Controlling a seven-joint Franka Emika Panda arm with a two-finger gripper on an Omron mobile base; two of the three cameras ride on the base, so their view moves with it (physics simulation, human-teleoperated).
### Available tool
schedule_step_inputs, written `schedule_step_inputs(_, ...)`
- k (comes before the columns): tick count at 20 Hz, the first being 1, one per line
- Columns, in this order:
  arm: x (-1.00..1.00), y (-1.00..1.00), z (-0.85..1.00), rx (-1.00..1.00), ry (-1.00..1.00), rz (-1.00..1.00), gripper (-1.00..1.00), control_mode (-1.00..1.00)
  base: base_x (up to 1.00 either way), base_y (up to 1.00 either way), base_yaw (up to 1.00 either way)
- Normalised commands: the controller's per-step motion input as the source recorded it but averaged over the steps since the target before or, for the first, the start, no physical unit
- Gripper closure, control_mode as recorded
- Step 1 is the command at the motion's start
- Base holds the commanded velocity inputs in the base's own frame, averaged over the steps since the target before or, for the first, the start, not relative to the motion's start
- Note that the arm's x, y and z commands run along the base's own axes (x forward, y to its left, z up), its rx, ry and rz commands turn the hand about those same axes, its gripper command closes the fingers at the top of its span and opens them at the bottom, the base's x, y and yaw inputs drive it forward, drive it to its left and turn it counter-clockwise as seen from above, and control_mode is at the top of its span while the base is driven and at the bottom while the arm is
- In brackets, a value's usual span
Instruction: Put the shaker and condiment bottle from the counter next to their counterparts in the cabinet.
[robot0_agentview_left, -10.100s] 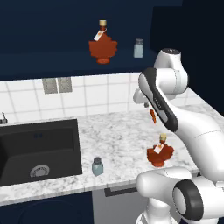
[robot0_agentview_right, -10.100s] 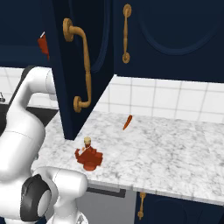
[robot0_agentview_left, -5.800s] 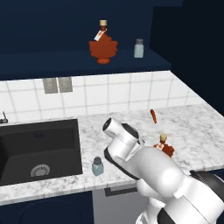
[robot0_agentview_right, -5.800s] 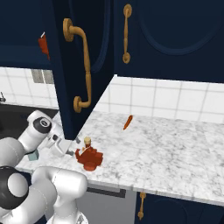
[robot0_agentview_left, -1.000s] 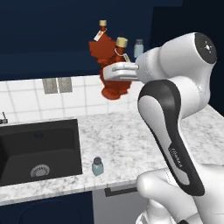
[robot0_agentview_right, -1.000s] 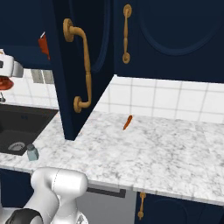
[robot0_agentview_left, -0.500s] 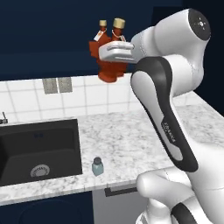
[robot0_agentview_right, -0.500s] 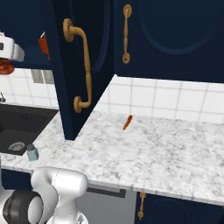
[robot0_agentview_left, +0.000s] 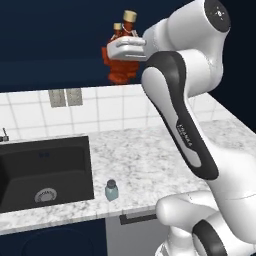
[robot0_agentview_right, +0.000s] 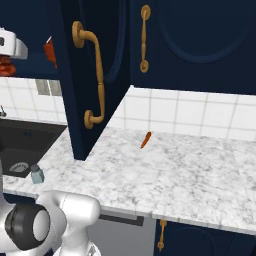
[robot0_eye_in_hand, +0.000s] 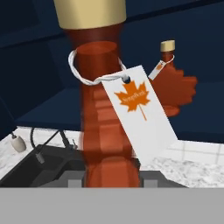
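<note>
My gripper is raised at cabinet height, shut on the condiment bottle, a red-brown maple-leaf bottle with a tan cork cap. In the hand view the held bottle stands upright between my fingers, its white neck tag hanging to the right. Its counterpart bottle stands on the shelf of the navy cabinet, just behind and to one side. The counterpart's cork cap peeks out beside the held cap. The pale blue-grey shaker stands on the marble counter near the front edge, right of the sink.
The black sink basin lies at the left of the counter. An open navy cabinet door with a brass handle juts out over the counter. A small orange stick lies near the tiled back wall.
Over the last second the arm has carried the bottle up and in toward the cabinet shelf, close to its counterpart. Earlier still, the bottle stood on the counter at the right.
</note>
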Motion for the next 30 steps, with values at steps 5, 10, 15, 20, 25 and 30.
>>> schedule_step_inputs(5,0.27,0.09,-0.15,-0.02,0.00,0.01,1.00,-1.00,0.00,0.00,0.00)
schedule_step_inputs(10,0.39,0.13,-0.30,-0.02,0.00,0.00,1.00,-1.00,0.00,0.00,0.00)
schedule_step_inputs(15,0.34,0.07,-0.30,-0.03,0.00,0.00,1.00,-1.00,0.00,0.00,0.00)
schedule_step_inputs(20,0.19,0.18,-0.29,-0.11,-0.01,0.00,1.00,-1.00,0.00,0.00,0.00)
schedule_step_inputs(25,0.14,0.16,-0.12,-0.07,0.00,0.00,1.00,-1.00,0.00,0.00,0.00)
schedule_step_inputs(30,0.10,0.00,0.04,0.02,0.00,0.00,1.00,-1.00,0.00,0.00,0.00)
